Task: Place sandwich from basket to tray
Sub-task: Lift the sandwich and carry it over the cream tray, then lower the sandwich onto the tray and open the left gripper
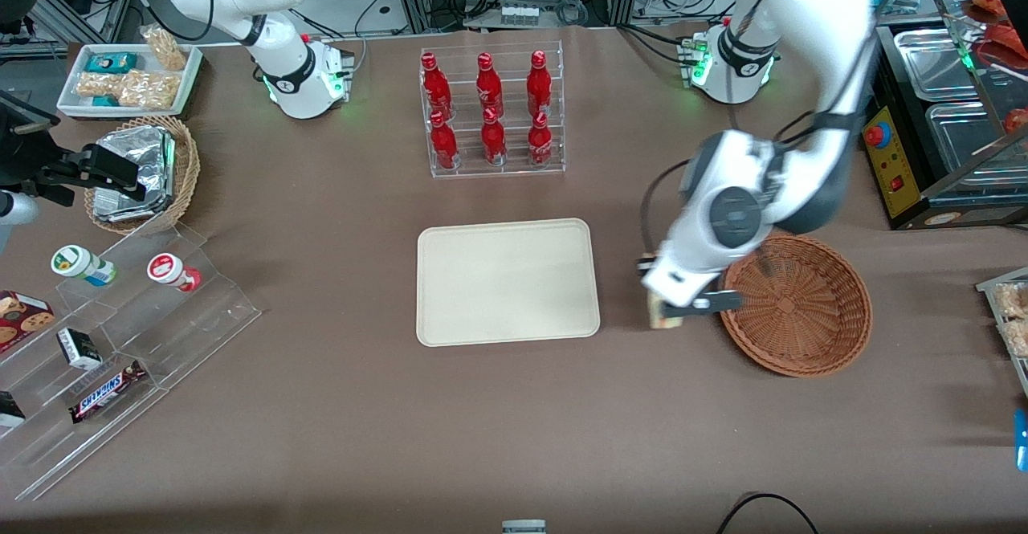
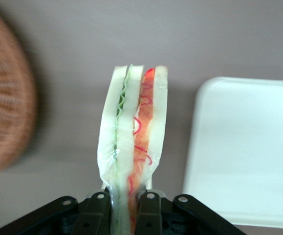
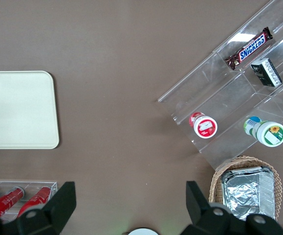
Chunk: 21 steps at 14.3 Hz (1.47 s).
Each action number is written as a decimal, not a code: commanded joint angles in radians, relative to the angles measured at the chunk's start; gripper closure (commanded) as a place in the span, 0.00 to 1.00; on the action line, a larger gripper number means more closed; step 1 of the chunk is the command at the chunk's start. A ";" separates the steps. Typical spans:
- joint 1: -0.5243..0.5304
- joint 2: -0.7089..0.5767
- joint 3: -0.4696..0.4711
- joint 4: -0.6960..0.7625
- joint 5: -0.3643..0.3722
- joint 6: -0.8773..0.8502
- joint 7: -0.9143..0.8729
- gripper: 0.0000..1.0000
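My left gripper (image 1: 671,315) hangs over the brown table between the reddish-brown wicker basket (image 1: 811,309) and the cream tray (image 1: 507,281), shut on the sandwich (image 1: 663,316). The wrist view shows the wrapped wedge (image 2: 134,147) pinched between the black fingers (image 2: 98,210), its pale bread, green layer and red-orange layer pointing away from the camera. The basket (image 2: 4,122) shows beside the sandwich, and the tray (image 2: 246,147) lies on its opposite flank. The basket holds nothing that I can see.
A clear rack of red bottles (image 1: 491,112) stands farther from the front camera than the tray. Toward the parked arm's end are a tan basket of foil packs (image 1: 144,173), a white snack tray (image 1: 128,76) and a stepped clear display (image 1: 120,341). Metal pans (image 1: 956,108) stand at the working arm's end.
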<state>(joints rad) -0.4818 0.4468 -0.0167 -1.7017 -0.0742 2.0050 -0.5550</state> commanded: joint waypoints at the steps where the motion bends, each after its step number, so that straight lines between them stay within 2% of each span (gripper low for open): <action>1: -0.122 0.111 0.017 0.137 -0.042 -0.017 -0.069 1.00; 7: -0.285 0.309 0.017 0.338 -0.044 0.079 -0.238 1.00; 10: -0.300 0.366 0.017 0.398 -0.047 0.106 -0.281 1.00; 12: -0.299 0.392 -0.008 0.427 -0.090 0.106 -0.289 1.00; 16: -0.299 0.408 -0.014 0.424 -0.116 0.106 -0.293 0.96; 17: -0.297 0.409 -0.014 0.424 -0.118 0.106 -0.293 0.86; 18: -0.297 0.415 -0.014 0.427 -0.124 0.107 -0.296 0.46; 19: -0.299 0.415 -0.014 0.425 -0.136 0.107 -0.301 0.00; 21: -0.294 0.406 -0.012 0.430 -0.136 0.104 -0.295 0.00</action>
<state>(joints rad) -0.7750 0.8454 -0.0337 -1.3081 -0.1941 2.1233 -0.8378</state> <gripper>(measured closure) 0.608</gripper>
